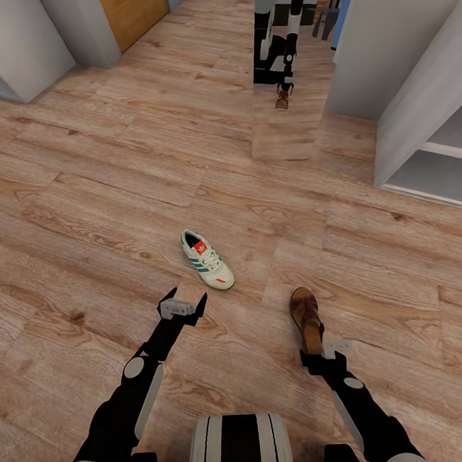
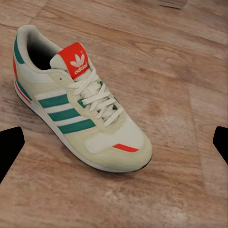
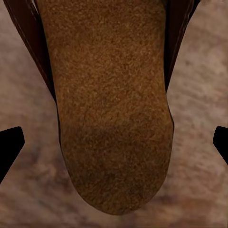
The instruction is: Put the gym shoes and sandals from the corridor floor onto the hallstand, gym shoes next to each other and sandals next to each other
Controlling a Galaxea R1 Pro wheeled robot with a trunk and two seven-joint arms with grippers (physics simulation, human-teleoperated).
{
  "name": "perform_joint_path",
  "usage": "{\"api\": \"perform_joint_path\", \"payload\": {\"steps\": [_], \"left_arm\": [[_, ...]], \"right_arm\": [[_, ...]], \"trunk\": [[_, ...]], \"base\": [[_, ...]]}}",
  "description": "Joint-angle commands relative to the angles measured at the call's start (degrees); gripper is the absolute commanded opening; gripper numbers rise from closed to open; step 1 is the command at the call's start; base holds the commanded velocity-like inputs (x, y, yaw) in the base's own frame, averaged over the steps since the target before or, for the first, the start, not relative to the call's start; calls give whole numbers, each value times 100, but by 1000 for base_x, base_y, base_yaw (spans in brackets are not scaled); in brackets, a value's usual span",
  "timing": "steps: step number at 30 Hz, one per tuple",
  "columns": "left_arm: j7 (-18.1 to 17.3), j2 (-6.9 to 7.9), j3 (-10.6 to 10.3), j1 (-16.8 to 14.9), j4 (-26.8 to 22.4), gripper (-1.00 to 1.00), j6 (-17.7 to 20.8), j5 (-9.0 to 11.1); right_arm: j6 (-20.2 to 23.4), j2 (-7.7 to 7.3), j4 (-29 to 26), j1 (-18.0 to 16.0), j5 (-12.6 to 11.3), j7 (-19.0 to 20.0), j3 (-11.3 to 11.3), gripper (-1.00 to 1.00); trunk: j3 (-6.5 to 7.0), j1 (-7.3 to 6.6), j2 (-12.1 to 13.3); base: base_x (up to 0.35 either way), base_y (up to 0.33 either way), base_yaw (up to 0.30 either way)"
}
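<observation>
Two glossy black robot arms with pale grey joint panels end in a grey-and-black left gripper [image 1: 183, 306] and right gripper [image 1: 328, 350]; black-and-white striped trunk [image 1: 239, 443] below.

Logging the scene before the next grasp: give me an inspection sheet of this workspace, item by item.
Surface: corridor floor, light wood-grain planks.
Job's things: one gym shoe lying on the floor ahead of the left gripper; one sandal at the right gripper, its footbed close before that wrist camera.
Clutter: nothing seen.
Grippers: left open, hovering short of the gym shoe, touching nothing; right at the sandal's heel end, its hold cannot be told.
Cables: nothing seen.
Surroundings: pale grey unit with open shelves at the right; grey walls; a wooden door far left; a mirror panel ahead reflecting the robot.
</observation>
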Motion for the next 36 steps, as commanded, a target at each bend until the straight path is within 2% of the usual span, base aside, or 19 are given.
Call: {"api": "perform_joint_path", "payload": {"steps": [1,36], "left_arm": [[-27,-2,4,-2,3,100,-9,25],[-27,7,-2,-4,3,100,-8,25]], "right_arm": [[6,0,5,1,5,-3,-1,100],[-143,1,53,-15,5,-3,-1,100]], "trunk": [[-3,-1,-1],[-3,-1,-1]], "base": [[0,0,0],[0,0,0]]}}
